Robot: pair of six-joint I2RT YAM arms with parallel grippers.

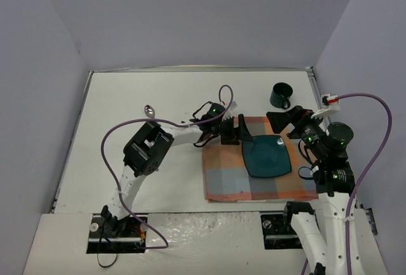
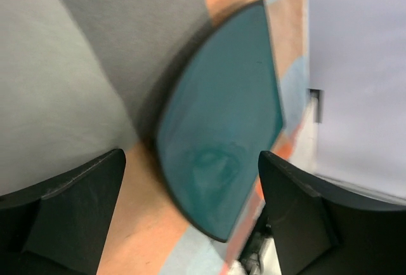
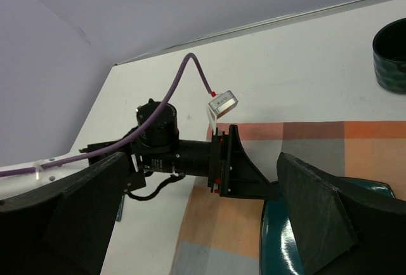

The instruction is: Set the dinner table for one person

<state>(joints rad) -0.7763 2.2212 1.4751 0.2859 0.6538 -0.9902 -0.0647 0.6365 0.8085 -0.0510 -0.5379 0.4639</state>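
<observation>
Dark teal square plate (image 1: 266, 155) lies flat on orange-and-blue-grey plaid cloth (image 1: 228, 180), 3 o'clock side of big white worktop (image 1: 158, 84) — cloth works as place mat. Left hand (image 1: 244, 132) at plate's 10 o'clock edge, fingers wide, holding nothing. Right hand (image 1: 287, 126) at plate's 1 o'clock, wide, empty, likely waiting. Only top view shows silver spoon (image 1: 150, 110) at 9 o'clock — left wrist view sees plate close up.

Free worktop (image 1: 127, 97) spans the left side and far strip, interrupted by a spoon (image 1: 149, 110) and the left arm (image 1: 149, 151) reaching across. At right, a plate (image 1: 266, 155) on the cloth (image 1: 228, 183) is hemmed by the left tool (image 1: 243, 130) at its left edge and the right tool (image 1: 283, 124) at its far corner. A mug (image 1: 280, 95) stands just beyond.
</observation>
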